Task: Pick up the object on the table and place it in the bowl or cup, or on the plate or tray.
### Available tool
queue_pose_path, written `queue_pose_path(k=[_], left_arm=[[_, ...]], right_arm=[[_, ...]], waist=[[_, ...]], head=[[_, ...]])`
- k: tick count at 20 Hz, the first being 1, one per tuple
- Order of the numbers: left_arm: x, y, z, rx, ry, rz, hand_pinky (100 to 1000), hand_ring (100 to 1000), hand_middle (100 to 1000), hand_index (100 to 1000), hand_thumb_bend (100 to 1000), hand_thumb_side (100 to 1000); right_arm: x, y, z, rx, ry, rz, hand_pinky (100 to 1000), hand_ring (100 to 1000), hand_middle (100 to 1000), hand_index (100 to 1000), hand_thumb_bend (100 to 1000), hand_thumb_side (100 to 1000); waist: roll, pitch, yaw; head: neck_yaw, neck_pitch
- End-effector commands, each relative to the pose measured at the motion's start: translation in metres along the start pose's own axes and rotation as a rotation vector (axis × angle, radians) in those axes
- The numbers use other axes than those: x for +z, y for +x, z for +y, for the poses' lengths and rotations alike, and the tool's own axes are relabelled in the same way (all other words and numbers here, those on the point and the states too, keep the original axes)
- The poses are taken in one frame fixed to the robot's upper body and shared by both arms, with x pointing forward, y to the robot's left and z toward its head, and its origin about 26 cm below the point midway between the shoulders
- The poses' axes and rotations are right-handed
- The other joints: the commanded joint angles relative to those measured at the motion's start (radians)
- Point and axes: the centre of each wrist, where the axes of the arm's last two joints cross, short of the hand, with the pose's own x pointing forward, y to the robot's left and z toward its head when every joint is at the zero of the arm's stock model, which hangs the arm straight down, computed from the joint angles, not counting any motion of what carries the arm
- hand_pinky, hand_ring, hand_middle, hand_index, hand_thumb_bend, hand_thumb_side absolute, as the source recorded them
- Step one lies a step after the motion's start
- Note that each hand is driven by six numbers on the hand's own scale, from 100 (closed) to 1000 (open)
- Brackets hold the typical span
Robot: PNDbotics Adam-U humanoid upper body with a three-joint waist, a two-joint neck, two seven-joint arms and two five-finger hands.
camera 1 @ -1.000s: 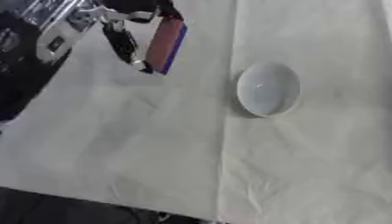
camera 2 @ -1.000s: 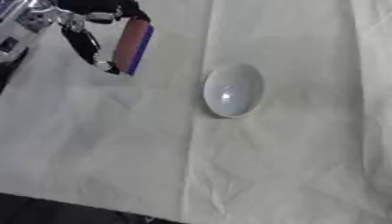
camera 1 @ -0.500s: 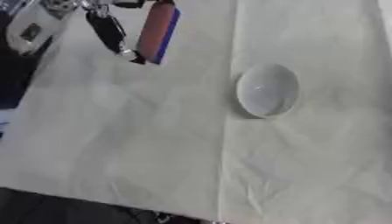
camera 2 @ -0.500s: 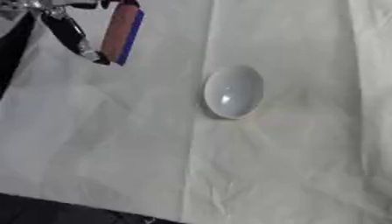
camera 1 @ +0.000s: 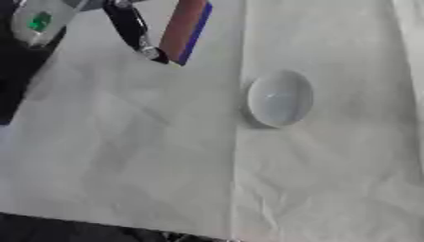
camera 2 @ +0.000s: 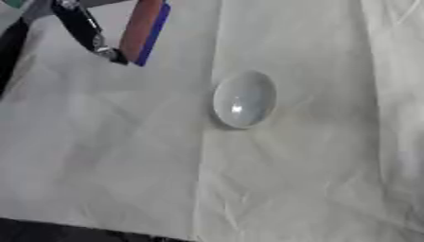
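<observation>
Left hand [camera 1: 132, 28] clamped on flat red-and-blue object [camera 1: 184, 29], held above cloth [camera 1: 124, 142], left of white bowl [camera 1: 280, 98]. Right hand unseen.

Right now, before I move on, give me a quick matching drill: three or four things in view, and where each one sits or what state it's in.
Things:
1. left hand
2. red and blue object
3. white bowl
4. white cloth

States:
a. empty, near the middle of the table
b. held off the table at upper left
c. spread wrinkled over the table
d. fingers closed on the object

Pairs: 1-d, 2-b, 3-a, 4-c
</observation>
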Motion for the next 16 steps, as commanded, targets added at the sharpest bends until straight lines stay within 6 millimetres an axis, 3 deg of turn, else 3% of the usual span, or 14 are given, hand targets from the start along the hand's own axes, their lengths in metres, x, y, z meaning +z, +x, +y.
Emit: queue_pose_path(k=[1, 2, 16], left_arm=[[-0.001, 0.002, 0.011, -0.025, 0.006, -0.023, 555, 586, 712, 793, 423, 397], [-0.003, 0.003, 0.011, -0.026, 0.005, -0.032, 553, 584, 711, 793, 418, 403], [-0.026, 0.010, 0.000, -0.031, -0.051, -0.086, 545, 579, 706, 791, 382, 447]], right_arm=[[-0.005, 0.004, 0.000, -0.008, -0.004, -0.024, 571, 655, 881, 854, 100, 658], [-0.005, 0.004, 0.000, -0.010, -0.005, -0.022, 570, 655, 880, 854, 100, 596], [-0.005, 0.003, 0.005, -0.048, -0.009, -0.018, 565, 648, 880, 857, 100, 589]], waist=[[-0.009, -0.026, -0.005], [-0.009, -0.027, -0.011], [-0.009, -0.038, -0.152]], head=[[0.011, -0.003], [0.013, -0.003], [0.046, -0.003]])
